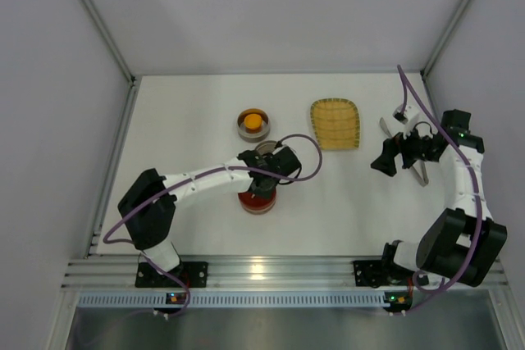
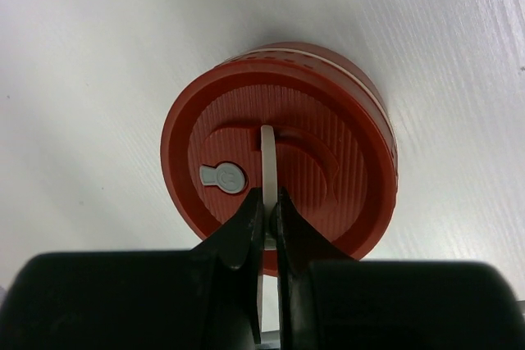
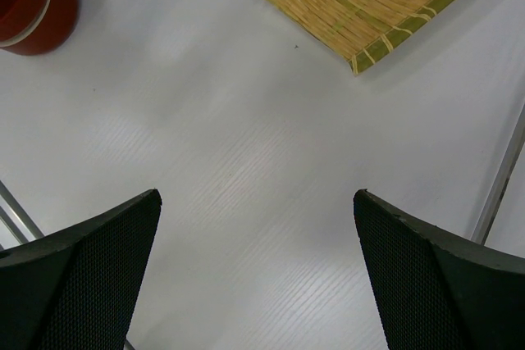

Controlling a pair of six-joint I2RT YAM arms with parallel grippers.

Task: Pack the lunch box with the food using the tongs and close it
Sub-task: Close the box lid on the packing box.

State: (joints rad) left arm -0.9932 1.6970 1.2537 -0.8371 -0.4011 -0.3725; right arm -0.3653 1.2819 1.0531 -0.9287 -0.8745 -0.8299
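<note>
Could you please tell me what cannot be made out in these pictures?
- Red container: its lid covers the inside in every view.
- Second tin: top view, the left gripper hides its contents; both wrist views cut it at the top edge.
- Tongs: top view, the right arm covers most of them.
- Red food pieces: visible in no view.
</note>
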